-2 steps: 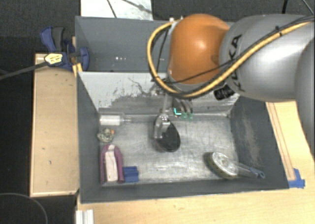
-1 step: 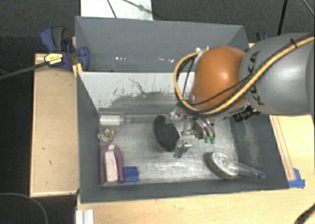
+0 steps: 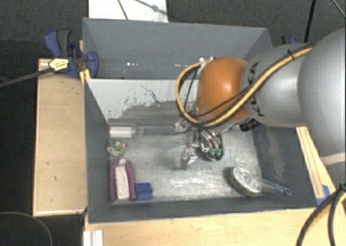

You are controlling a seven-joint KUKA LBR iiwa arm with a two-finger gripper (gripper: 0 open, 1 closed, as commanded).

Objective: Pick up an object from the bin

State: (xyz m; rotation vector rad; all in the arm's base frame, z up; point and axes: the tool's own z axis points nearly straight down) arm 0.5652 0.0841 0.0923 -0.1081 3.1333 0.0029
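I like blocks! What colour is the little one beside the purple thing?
The block is blue; camera view.

- Bin (image 3: 162, 175): grey sheet metal, matt; floor scuffed, with pale scratches and worn patches toward the back wall.
- Arm (image 3: 292, 88): smooth grey casing, soft sheen.
- Orange cover (image 3: 221, 85): smooth, glossy, plastic look.
- 2 cables (image 3: 184, 91), yellow and black: smooth, rubbery-looking jackets.
- Gripper (image 3: 189, 158): bare bright metal, reflective.
- Clear tube (image 3: 121, 130): translucent plastic, glossy.
- Purple-and-pink thing (image 3: 121, 181): matt, material unclear.
- Blue block (image 3: 144, 190): matt.
- Round disc (image 3: 244, 180): shiny metal face, blue plastic-looking handle.
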